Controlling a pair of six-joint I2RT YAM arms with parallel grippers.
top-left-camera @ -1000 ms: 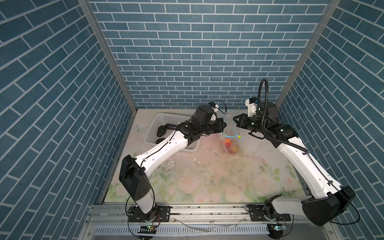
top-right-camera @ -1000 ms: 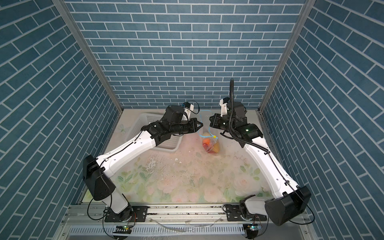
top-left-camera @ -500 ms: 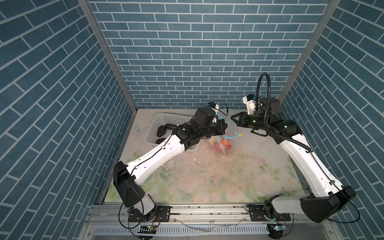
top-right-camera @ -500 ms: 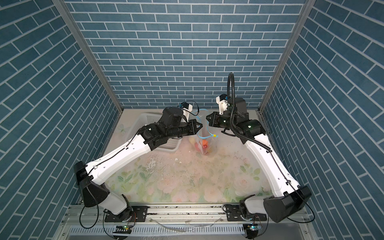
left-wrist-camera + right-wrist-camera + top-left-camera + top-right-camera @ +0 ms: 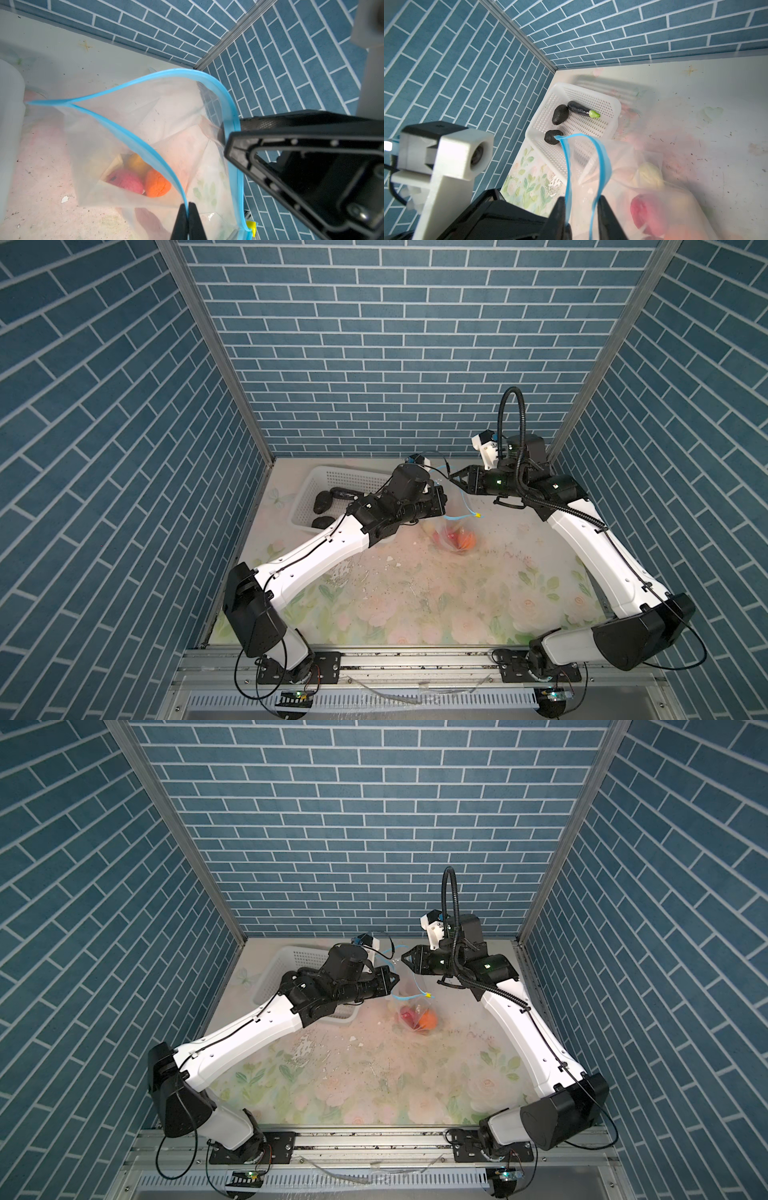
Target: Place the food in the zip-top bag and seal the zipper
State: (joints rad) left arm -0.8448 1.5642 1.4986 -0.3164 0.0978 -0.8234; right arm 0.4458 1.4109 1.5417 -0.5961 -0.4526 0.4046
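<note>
We are mid-loading: orange, pink and yellow food [image 5: 156,185] sits low in the zip-top bag [image 5: 145,116], mid-table. Our left gripper [image 5: 188,205] pinches the zipper [image 5: 176,72]; our right gripper [image 5: 581,200] stands parted around it. Next we likely fetch the black pieces [image 5: 560,114] from the far-left basket [image 5: 612,104].

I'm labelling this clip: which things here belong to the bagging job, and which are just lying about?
Job: zip-top bag, zipper, orange food, pink food inside, black food pieces, left gripper, right gripper.
Lying about: white basket holding the black pieces, white flake on the floral mat.
</note>
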